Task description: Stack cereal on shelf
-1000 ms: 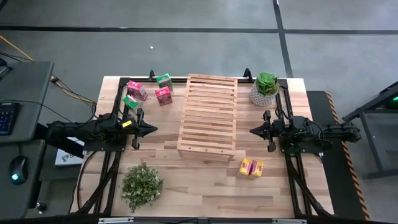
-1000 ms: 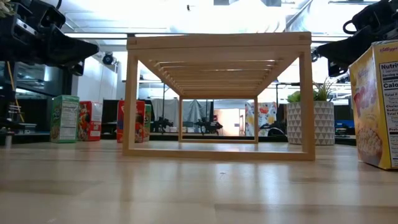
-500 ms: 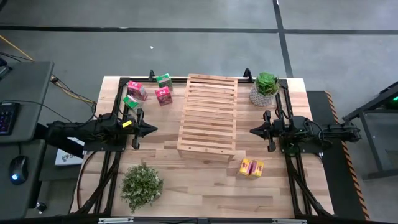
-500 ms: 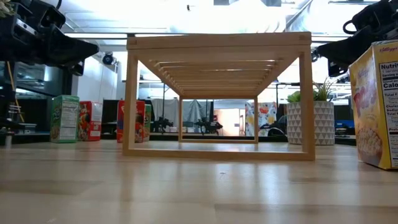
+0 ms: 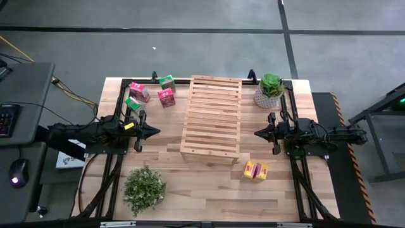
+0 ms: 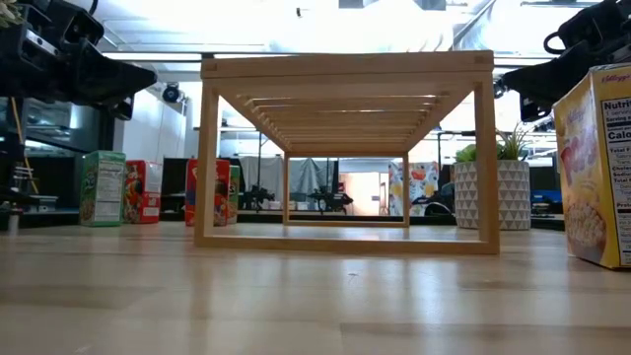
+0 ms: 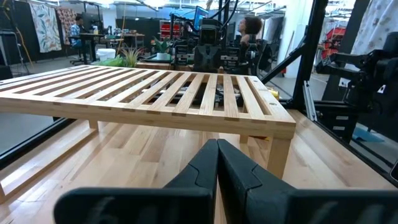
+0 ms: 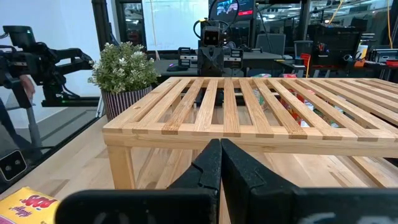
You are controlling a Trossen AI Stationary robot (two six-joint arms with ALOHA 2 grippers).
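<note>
The light-wood slatted shelf (image 5: 211,120) stands on its legs mid-table, and shows in the low view (image 6: 345,65) too. Two pink-red cereal boxes (image 5: 140,92) (image 5: 166,97) and two green ones (image 5: 167,82) (image 5: 133,103) stand near the far left corner. Two yellow boxes (image 5: 256,170) sit side by side near the shelf's near right corner. My left gripper (image 5: 157,132) hovers shut left of the shelf, pointing at it. My right gripper (image 5: 257,133) hovers shut on the shelf's right side, facing it. Both hold nothing.
A potted green plant (image 5: 269,90) in a white pot stands at the far right corner. A bushy plant (image 5: 144,188) sits near the near left corner. Bare tabletop (image 5: 202,190) lies along the near edge between them. People show in the room beyond.
</note>
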